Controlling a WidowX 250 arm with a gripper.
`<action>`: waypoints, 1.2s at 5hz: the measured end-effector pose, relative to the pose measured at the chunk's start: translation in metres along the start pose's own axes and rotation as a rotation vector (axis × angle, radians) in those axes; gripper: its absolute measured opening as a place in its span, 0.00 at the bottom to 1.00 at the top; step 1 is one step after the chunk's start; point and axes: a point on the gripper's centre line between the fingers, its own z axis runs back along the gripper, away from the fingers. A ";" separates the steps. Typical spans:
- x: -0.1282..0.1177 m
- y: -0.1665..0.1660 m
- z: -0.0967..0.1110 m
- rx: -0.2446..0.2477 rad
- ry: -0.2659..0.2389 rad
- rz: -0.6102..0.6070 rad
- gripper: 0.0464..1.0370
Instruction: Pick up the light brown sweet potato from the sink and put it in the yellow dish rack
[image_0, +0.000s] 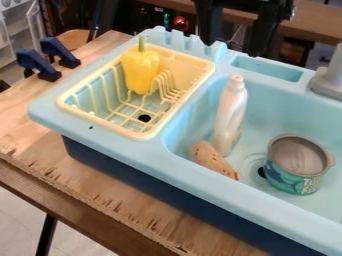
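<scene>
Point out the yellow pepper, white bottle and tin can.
Yellow pepper (139, 72), camera view: middle of body.
White bottle (230, 116), camera view: middle of side.
Tin can (283, 178), camera view: green outer wall.

You see the sink (115, 144) is of smooth plastic. Inside it, the bottle (230, 117) looks glossy. Below it, the wood table (93, 192) has rough edge.

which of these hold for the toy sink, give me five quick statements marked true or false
1. The yellow pepper is in the dish rack. True.
2. The bottle lies in the rack. False: it stands in the sink, leaning slightly.
3. The can sits in the sink. True.
4. The gripper grips the bottle. False: it hangs over the sink's far side, holding nothing.
5. The tan toy is beside the bottle. True.
</scene>
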 end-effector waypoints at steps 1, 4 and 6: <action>-0.001 0.001 -0.013 0.007 0.033 0.008 0.96; -0.030 -0.022 -0.036 -0.047 -0.211 0.312 0.96; -0.043 -0.036 -0.051 -0.040 -0.210 0.459 0.96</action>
